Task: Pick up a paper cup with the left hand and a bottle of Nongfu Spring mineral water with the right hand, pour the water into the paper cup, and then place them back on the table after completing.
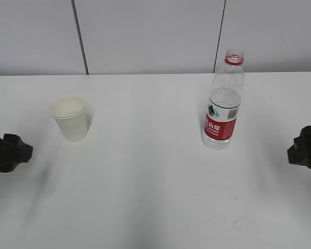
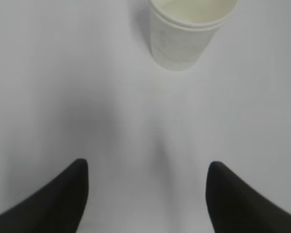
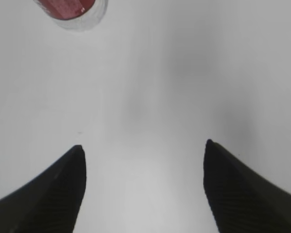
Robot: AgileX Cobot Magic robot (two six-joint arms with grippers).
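Note:
A white paper cup (image 1: 69, 118) stands upright on the white table (image 1: 145, 197), left of centre; in the left wrist view the cup (image 2: 186, 34) is ahead of the open jaws, slightly right. A clear uncapped water bottle (image 1: 224, 104) with a red label stands upright right of centre, water filling its lower part; only its base (image 3: 72, 12) shows in the right wrist view, top left. My left gripper (image 1: 13, 151) is at the left edge, open and empty (image 2: 146, 167). My right gripper (image 1: 303, 148) is at the right edge, open and empty (image 3: 143, 148).
A grey panelled wall (image 1: 145, 36) rises behind the table's far edge. A small dark mark (image 1: 241, 220) lies on the tabletop at the front right.

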